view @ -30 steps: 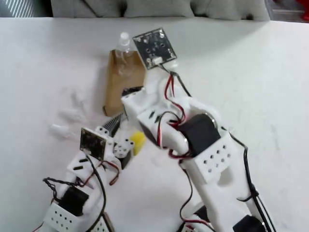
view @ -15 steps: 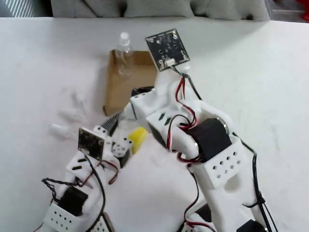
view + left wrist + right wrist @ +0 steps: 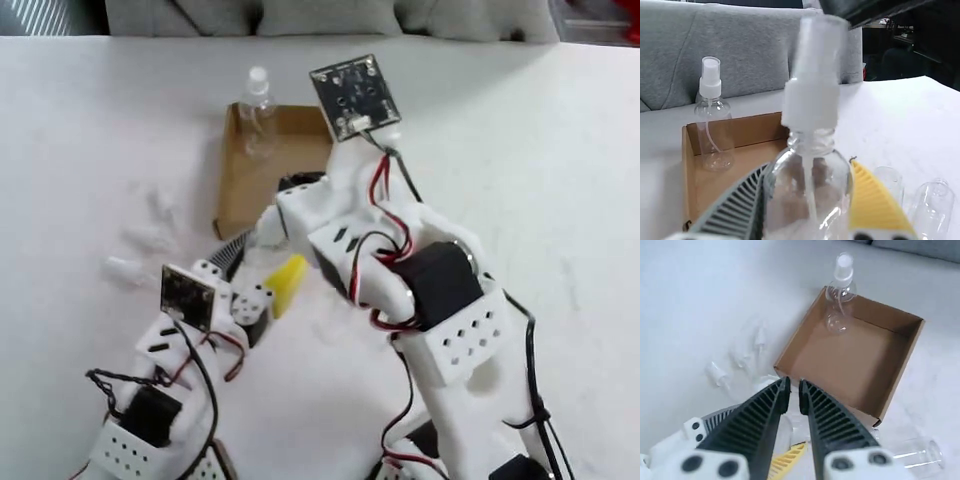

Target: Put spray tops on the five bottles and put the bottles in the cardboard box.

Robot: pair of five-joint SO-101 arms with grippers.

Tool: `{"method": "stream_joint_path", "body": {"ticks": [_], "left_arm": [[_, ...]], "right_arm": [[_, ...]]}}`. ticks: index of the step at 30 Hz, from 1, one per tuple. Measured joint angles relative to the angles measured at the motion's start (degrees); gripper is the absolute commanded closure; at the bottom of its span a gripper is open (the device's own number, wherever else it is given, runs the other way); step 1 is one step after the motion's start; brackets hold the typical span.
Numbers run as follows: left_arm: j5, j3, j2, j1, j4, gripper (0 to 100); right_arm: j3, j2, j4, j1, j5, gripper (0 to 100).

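Swinging rightward over the last second, the right arm has uncovered more of the cardboard box's floor; the left arm has not budged.

Loose spray tops [image 3: 148, 238] lie on the table [image 3: 520, 120], out from the box's left wall. Just off the box's near edge, my left gripper [image 3: 807, 205] is clamped round the belly of the held bottle [image 3: 810, 170]. That bottle is upright, with a spray top [image 3: 812, 95] perched on its neck. Thread shows under the collar, so I judge it not yet wound home.

To do this well I'd keep the left clamp firm and the bottle plumb. I'd bring the right fingers square onto the collar rather than the nozzle, then turn in short bites until the thread disappears, watching that the dip tube stays straight.

Inside the box stands one capped bottle [image 3: 839, 290], tucked into the far left corner, the one thing I see in it. My right gripper [image 3: 794, 387] hangs above the box's near left corner, its fingers drawn almost together on nothing. Two uncapped bottles [image 3: 935, 200] wait on the table off the box's near right corner.
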Motion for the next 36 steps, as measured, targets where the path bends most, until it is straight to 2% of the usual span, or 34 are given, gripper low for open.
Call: {"method": "stream_joint_path", "body": {"ticks": [9,14,21,25,32,36], "left_arm": [[0.0,1.58,0.0,-0.26,-4.4,98],[0.0,1.67,-0.09,-2.64,-7.56,98],[0.0,1.67,-0.09,-6.77,-18.55,98],[0.0,1.41,-0.09,-9.41,-25.67,98],[0.0,-4.4,-0.09,-11.25,-25.93,98],[0.0,-6.51,-0.09,-11.25,-25.93,98]], "right_arm": [[0.0,0.0,-1.93,12.22,0.0,98.1],[1.14,0.0,4.48,17.85,0.0,98.1],[14.77,0.0,8.18,23.74,0.09,98.1],[25.41,0.09,2.55,27.34,0.09,98.1],[44.57,0.09,-15.21,31.65,0.09,98.1],[49.23,0.09,-20.84,33.49,0.09,98.1]]}}
